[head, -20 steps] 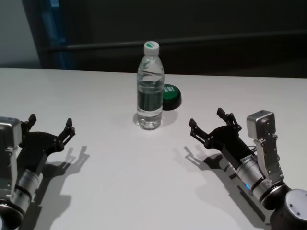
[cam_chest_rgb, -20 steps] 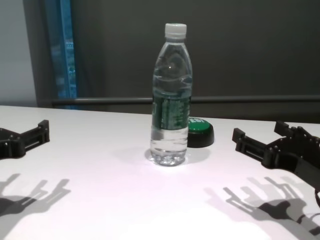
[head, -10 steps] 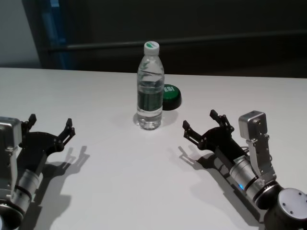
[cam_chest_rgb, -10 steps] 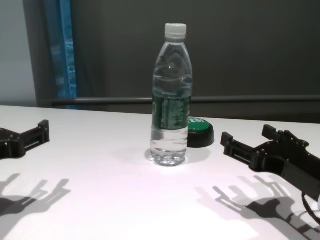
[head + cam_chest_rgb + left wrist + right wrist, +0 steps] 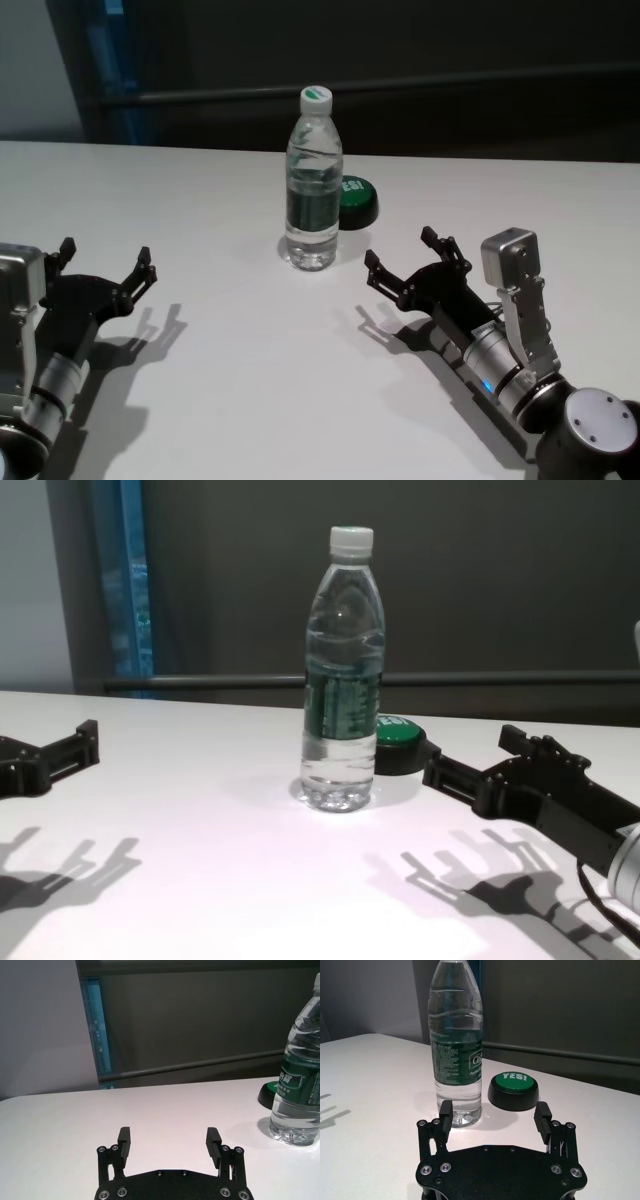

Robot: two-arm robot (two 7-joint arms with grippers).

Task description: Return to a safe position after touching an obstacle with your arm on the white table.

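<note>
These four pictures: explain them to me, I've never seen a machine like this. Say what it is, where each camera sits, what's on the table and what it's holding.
It is a robot with two arms, each ending in a black two-fingered hand. One picture looks down from its head, one looks forward from its chest, and one comes from a camera on each wrist.

On the white table stands a water bottle with a white cap and green label. Just behind it, to the robot's right, sits a low black button with a green top reading "YES!".

The right hand is open, low over the table, pointing at the bottle but not touching it. The left hand is also open, parked well off to the left. Neither holds anything.
</note>
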